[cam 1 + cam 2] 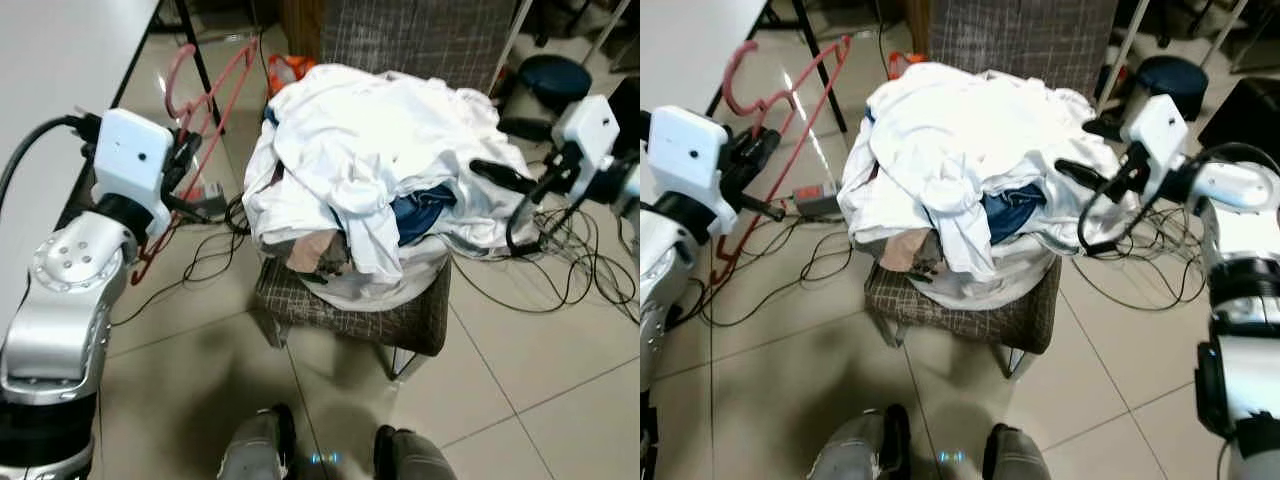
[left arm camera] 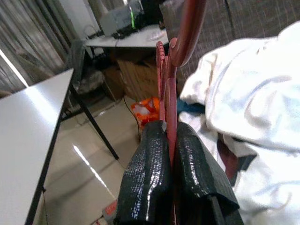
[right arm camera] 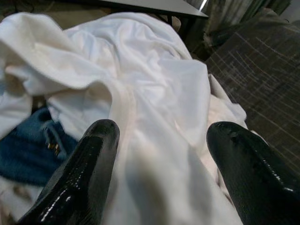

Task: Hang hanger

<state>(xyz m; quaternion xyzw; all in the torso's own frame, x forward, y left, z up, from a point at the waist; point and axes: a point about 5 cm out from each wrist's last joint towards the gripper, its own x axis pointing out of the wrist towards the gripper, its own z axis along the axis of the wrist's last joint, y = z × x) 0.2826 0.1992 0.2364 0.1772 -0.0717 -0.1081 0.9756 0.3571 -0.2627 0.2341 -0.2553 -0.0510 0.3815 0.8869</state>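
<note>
Red hanger [image 1: 205,105] (thin wire-like frame) upright, tilted, pinched in left claw [image 2: 169,154], beside chair.

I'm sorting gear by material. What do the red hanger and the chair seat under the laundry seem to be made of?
The red hanger, clamped in the left gripper, looks like moulded plastic: smooth, slightly glossy, with ribbed edges. The chair seat looks like woven fabric upholstery, matte, with a grey-brown crosshatch weave.
</note>
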